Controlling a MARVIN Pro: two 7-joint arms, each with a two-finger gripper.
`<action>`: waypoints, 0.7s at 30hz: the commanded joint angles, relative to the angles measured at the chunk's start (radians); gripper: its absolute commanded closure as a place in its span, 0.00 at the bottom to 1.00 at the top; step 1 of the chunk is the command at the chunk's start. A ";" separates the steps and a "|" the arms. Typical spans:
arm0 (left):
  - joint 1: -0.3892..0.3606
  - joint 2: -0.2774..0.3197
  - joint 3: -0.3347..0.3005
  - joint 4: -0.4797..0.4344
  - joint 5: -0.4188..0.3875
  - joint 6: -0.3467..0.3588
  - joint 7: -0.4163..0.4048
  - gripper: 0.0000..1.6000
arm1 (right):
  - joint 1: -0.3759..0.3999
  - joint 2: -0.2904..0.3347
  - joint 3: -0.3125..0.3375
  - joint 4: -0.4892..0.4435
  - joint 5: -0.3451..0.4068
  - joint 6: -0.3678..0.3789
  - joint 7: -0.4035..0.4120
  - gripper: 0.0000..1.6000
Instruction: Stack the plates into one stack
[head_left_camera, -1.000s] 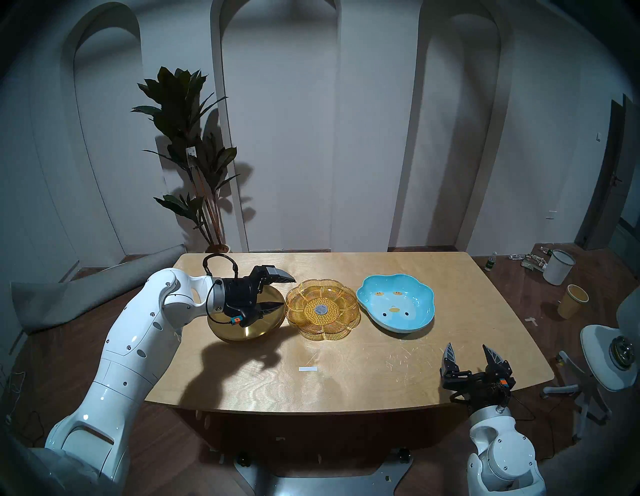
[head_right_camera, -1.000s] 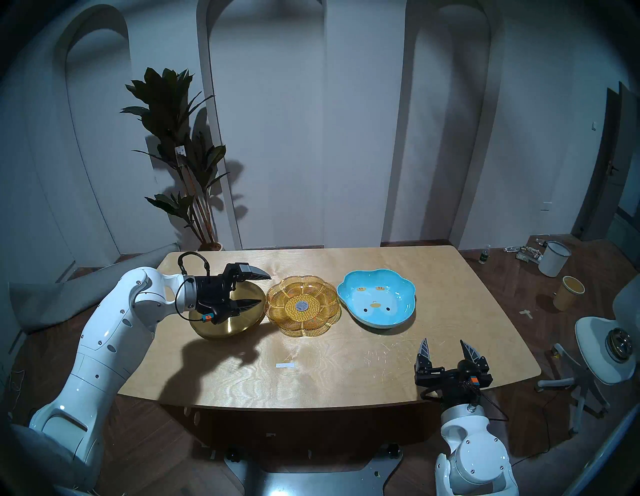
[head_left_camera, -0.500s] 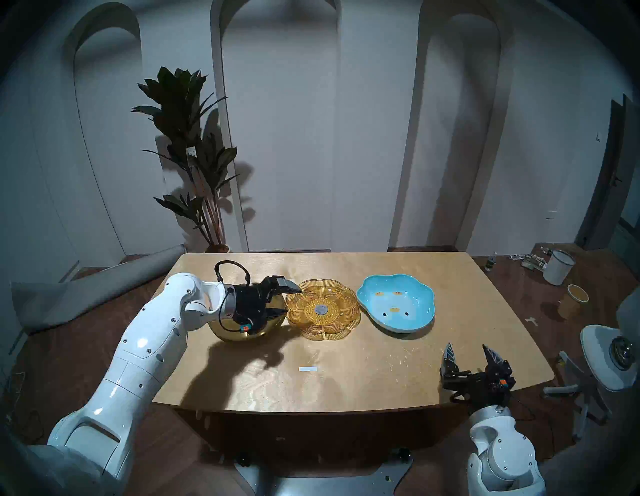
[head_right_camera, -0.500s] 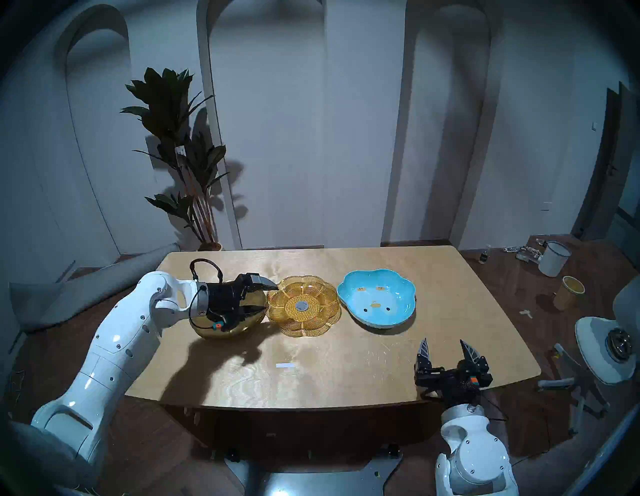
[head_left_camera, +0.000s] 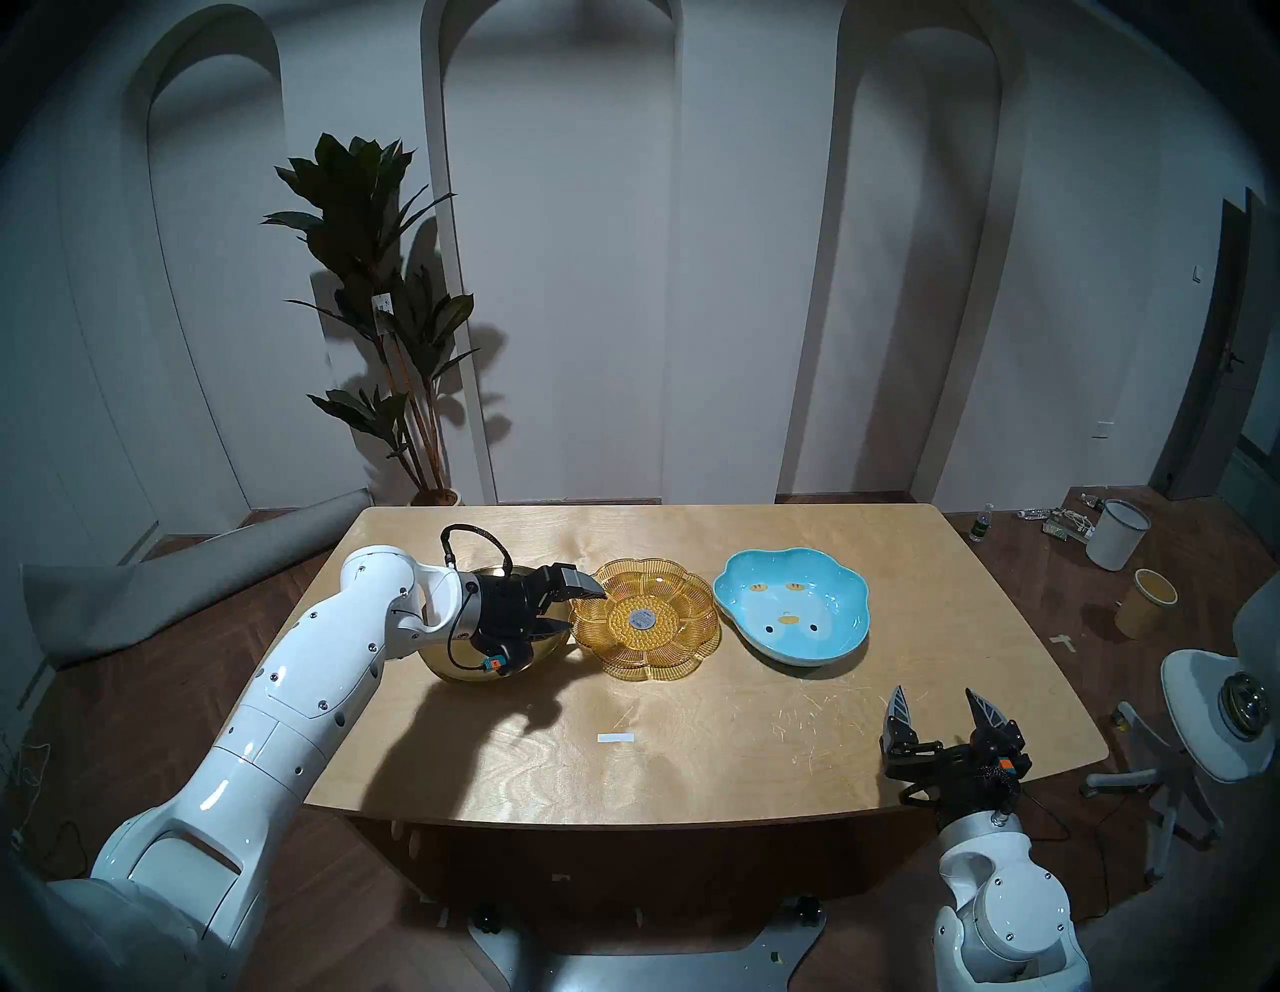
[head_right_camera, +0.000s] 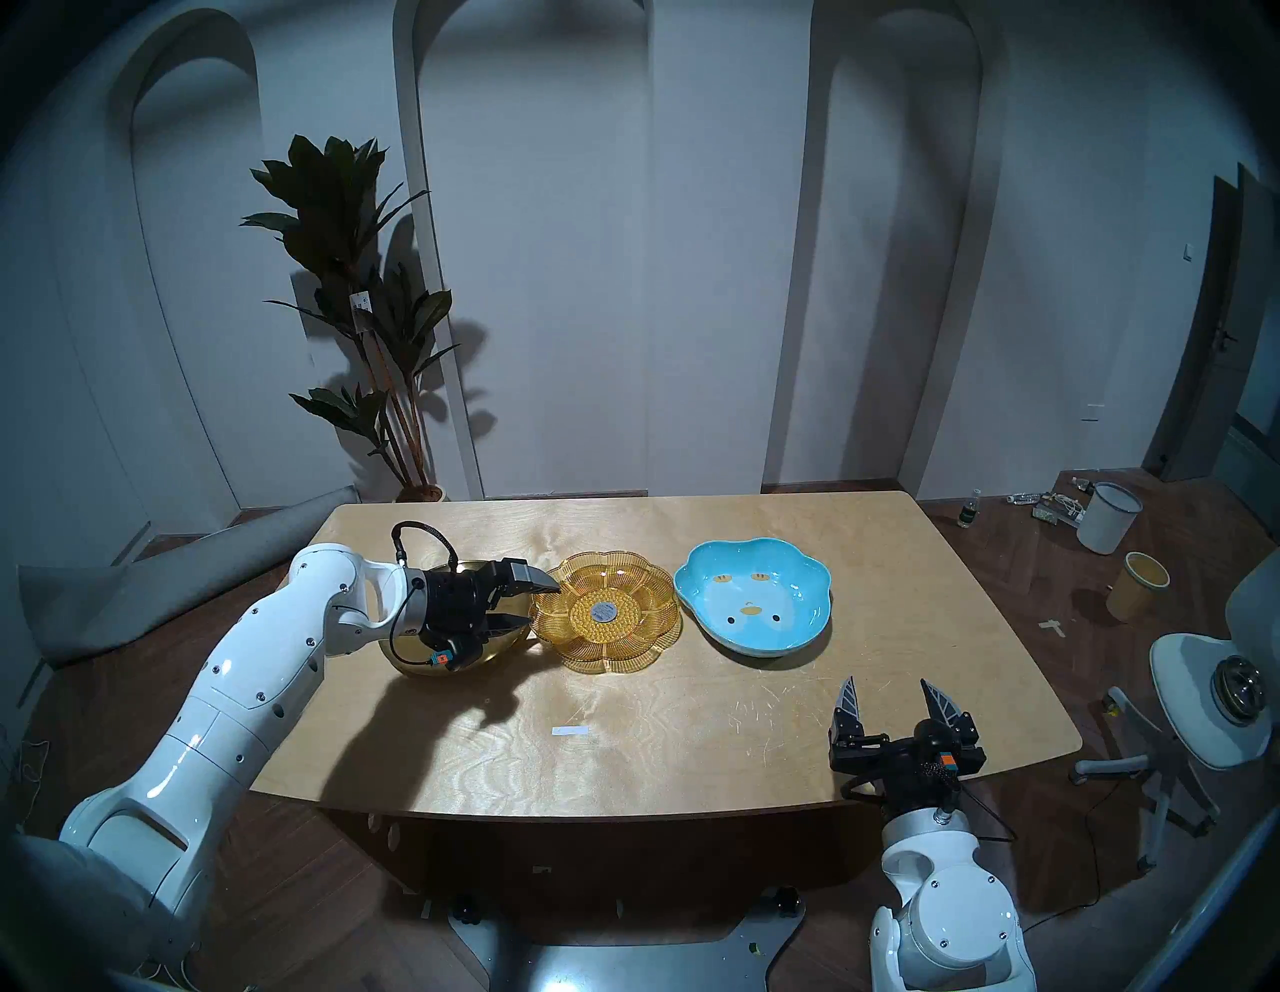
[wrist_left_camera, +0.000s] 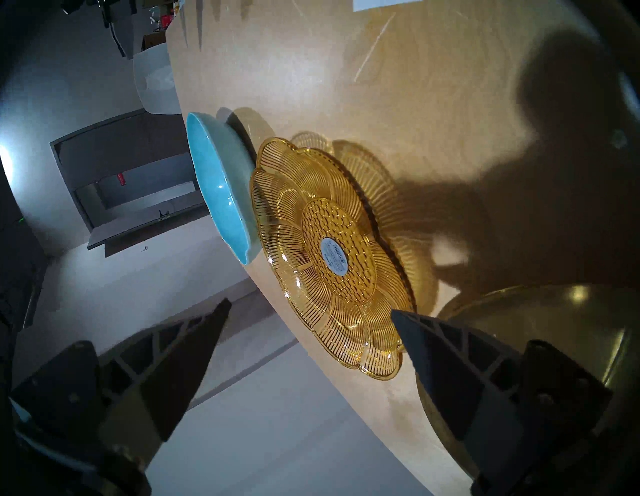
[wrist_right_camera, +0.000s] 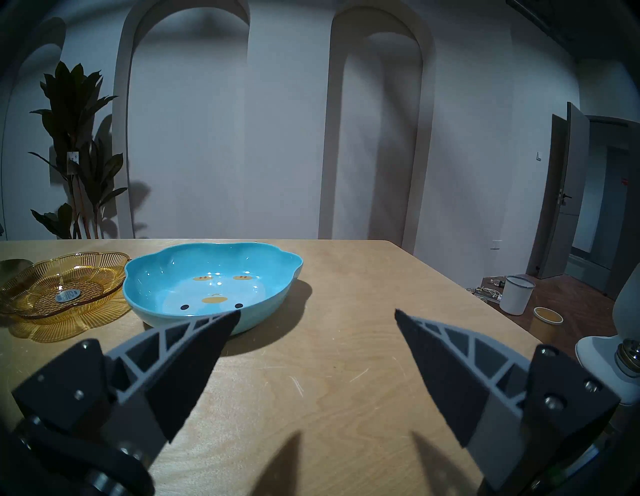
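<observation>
My left gripper, jaws wide, straddles the near-left rim of the amber see-through flower-shaped plate, just right of the round shiny gold metal plate. I'd bite one lobe squarely, then lift clear. The light-blue glazed lobed dish sits close right; the wooden surface nearby lies open.

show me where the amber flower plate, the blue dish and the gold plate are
amber flower plate (head_left_camera: 641, 618), head left view, grey centre sticker
blue lobed dish (head_left_camera: 789, 609), head left view, inner floor between the yellow marks
gold metal plate (wrist_left_camera: 554, 332), left wrist view, shiny inner surface
</observation>
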 joint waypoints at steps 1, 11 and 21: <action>-0.042 0.014 0.019 0.000 0.081 0.044 0.110 0.00 | 0.001 -0.004 -0.003 -0.023 -0.002 -0.011 -0.003 0.00; -0.067 0.019 0.081 0.035 0.221 0.142 0.245 0.00 | 0.001 -0.009 -0.002 -0.024 -0.007 -0.011 -0.003 0.00; -0.125 0.020 0.141 0.130 0.365 0.296 0.429 0.00 | 0.001 -0.014 -0.001 -0.026 -0.012 -0.013 -0.003 0.00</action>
